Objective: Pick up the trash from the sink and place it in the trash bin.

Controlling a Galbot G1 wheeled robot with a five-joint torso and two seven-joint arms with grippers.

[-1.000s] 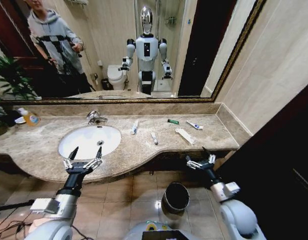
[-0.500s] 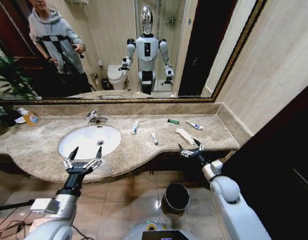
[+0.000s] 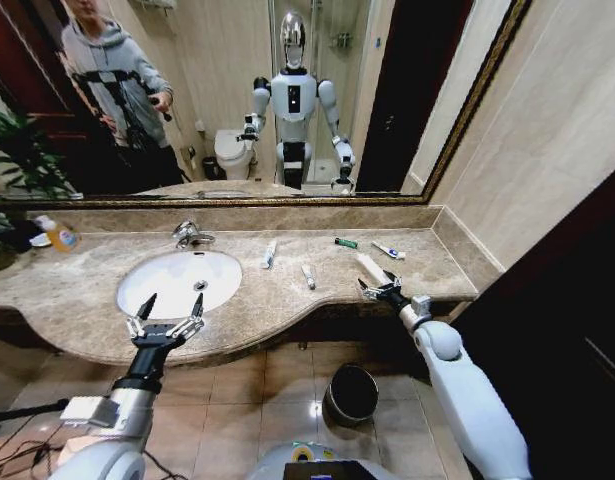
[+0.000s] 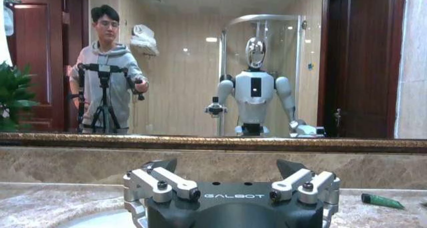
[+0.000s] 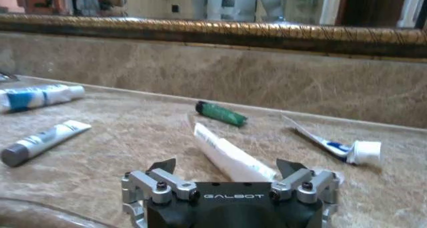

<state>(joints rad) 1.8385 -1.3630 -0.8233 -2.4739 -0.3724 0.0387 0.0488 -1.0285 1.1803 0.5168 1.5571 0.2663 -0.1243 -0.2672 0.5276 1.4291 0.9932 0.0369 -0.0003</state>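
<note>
Presently five pieces of trash lie on the counter, all right of the sink, none in the basin. Count: two white tubes, one pale flat packet, one small green piece, one white-and-blue stick.

First white tube, with a blue band, lies nearest the basin. Second white tube, grey-capped, is just beyond it toward the front edge. Green piece sits near the back wall, with the white-and-blue stick beside it to the right.

Pale flat packet lies by the counter's right front. Right gripper reaches over the counter edge at the packet's near end. In the right wrist view, the fingers are spread wide and hold nothing; the packet runs from between them toward the wall. Contact with the packet is hard to judge, possibly none.

Left gripper hangs over the front rim of the sink, fingers wide open and empty.

One trash bin, round and black, stands on the tiled floor below the counter, between the two arms.
</note>
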